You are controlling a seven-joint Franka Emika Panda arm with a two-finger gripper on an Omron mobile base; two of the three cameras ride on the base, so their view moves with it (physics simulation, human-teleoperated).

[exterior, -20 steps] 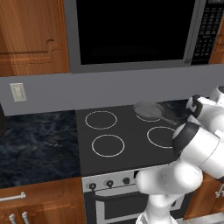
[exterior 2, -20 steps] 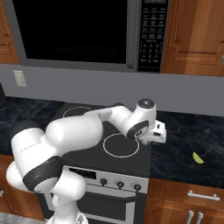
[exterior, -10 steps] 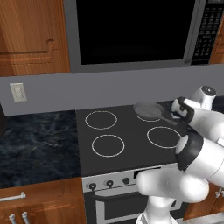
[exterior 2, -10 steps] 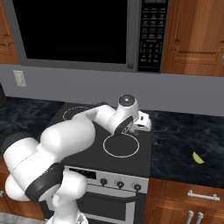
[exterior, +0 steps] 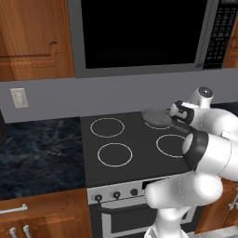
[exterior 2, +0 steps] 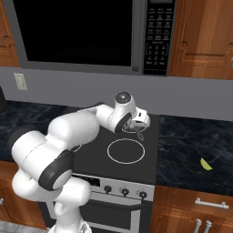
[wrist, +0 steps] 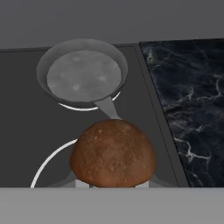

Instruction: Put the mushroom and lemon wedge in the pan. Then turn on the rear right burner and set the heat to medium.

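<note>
Task status, judged from the present layout: step one is in hand and nothing is finished. In the hand view the mushroom (wrist: 113,153) sits at bottom centre, clamped in the tool (wrist: 111,184), whose tips show just under it at either side. It hangs over the front right ring, short of the pan (wrist: 83,75), which lies beyond it in the upper left of that frame on the rear right burner (wrist: 70,106). The pan is bare inside, its handle pointing back toward the mushroom. In the right base view the tool (exterior 2: 139,133) is at frame centre over the stove (exterior 2: 136,166). The lemon wedge (exterior 2: 206,164) lies at the right edge of that frame on the desk (exterior 2: 191,145), well apart from the stove, not yet picked up. Remaining: drop the mushroom in the pan, fetch and place the wedge, then set the burner to medium; whether the burner is on cannot be told. Count: one mushroom, one wedge, one pan, four burner rings, six knobs (exterior 2: 124,191) in a row on the stove front.
</note>
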